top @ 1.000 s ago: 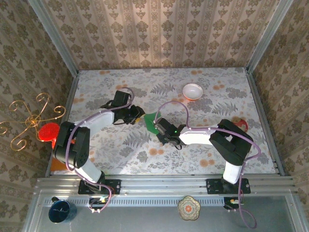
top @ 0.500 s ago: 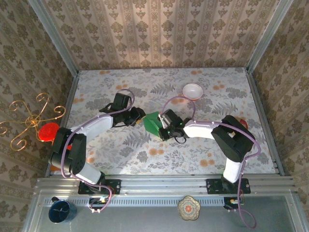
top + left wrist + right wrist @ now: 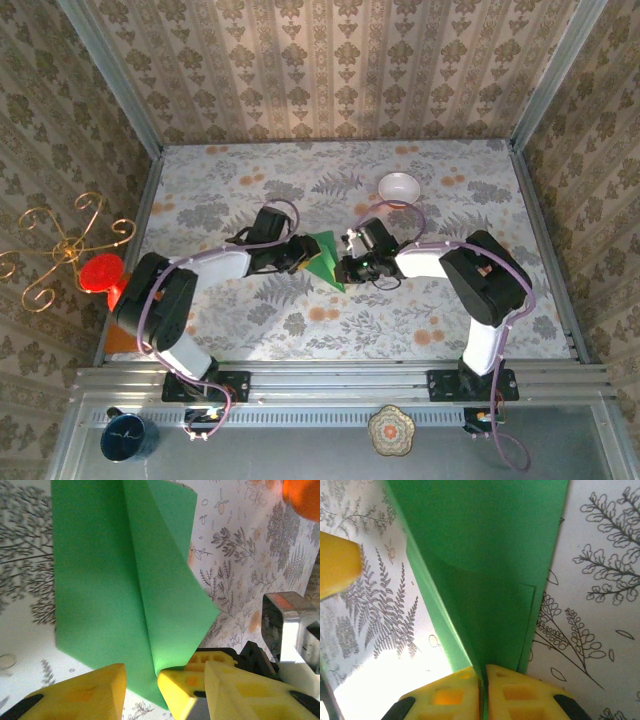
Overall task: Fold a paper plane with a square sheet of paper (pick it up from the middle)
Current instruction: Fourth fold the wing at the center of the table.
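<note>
Partly folded green sheet of paper (image 3: pixel 325 256) near the middle of the bench (image 3: pixel 250 170). My right pincer (image 3: pixel 482 674) is clamped on its crease; my left pincer (image 3: pixel 141 682) stands apart above the paper. Closing crooked, I judge, could crumple a corner or spring the fold

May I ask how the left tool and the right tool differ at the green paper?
The left tool has its jaws apart, none of the green paper in the gap yet; the right tool is pinched shut on the paper. The left tool reaches it from the left, the right tool from the right. Both have yellow fingers.
</note>
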